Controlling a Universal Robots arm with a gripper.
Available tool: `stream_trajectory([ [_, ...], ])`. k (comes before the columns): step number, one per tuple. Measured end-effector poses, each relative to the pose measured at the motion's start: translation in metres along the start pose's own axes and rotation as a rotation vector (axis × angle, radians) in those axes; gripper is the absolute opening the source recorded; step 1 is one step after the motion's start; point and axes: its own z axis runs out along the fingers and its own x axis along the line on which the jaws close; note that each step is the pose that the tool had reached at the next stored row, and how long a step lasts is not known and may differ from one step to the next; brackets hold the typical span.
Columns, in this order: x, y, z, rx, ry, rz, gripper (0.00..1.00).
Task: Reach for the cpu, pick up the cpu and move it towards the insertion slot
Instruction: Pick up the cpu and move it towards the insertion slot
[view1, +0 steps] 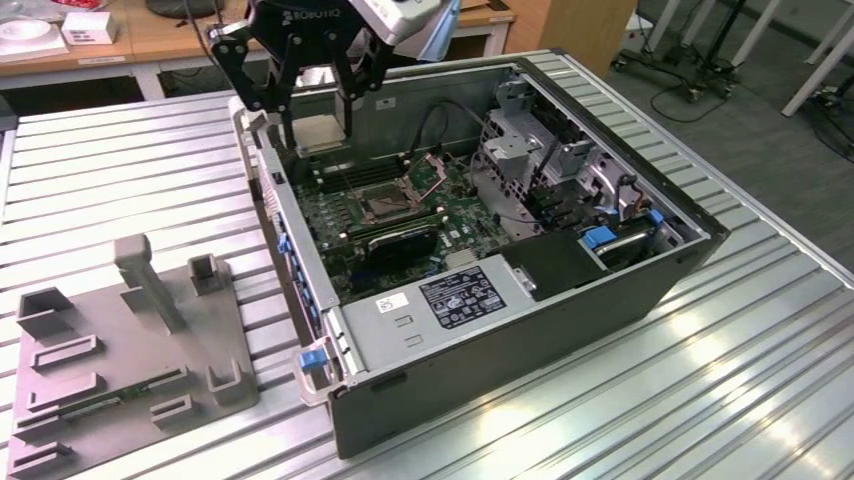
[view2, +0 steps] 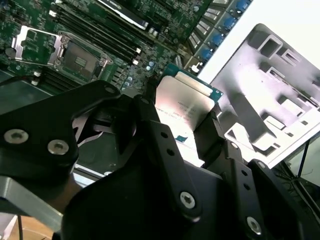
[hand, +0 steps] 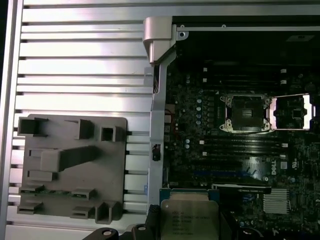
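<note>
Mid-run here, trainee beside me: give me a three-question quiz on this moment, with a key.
1. True or false: the black gripper holds the small square silvery chip.
2. In the exterior view, the chip is: A) seated in the square metal-framed socket, B) lifted above the open grey computer case, C) lying on the grey plastic fixture.
3. Is the socket occupied?

Key: 1 true; 2 B; 3 no, its dark centre is bare.

We're looking at a robotics lab or workshop, probably: open computer case (view1: 534, 270) lying on a slatted aluminium table (view1: 120, 170), grey fixture tray (view1: 134, 350) beside it, wooden benches (view1: 160, 40) and wheeled stands (view1: 694, 70) sitting behind.
</note>
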Motion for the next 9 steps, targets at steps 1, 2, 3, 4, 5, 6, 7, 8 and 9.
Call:
stream_trajectory([
  [1,-0.0019,0.0000,0.0000,0.0000,0.0000,0.000,0.55],
  [2,-0.0038,-0.0001,0.0000,0.0000,0.0000,0.000,0.55],
  [3,-0.0057,-0.0001,0.0000,0.0000,0.0000,0.000,0.55],
  [4,-0.0077,-0.0002,0.0001,0.0000,0.0000,0.000,0.55],
  [5,-0.0095,-0.0002,0.0001,-0.0001,-0.0001,0.000,0.55],
  [6,-0.0113,-0.0002,0.0001,0.0000,0.0000,0.000,0.55],
  [7,-0.0132,-0.0003,0.0001,0.0000,0.0000,0.000,0.55],
  [8,-0.0151,-0.0003,0.0002,-0.0001,-0.0001,0.000,0.55],
  [9,-0.0170,-0.0004,0.0002,0.0000,0.0000,0.000,0.55],
])
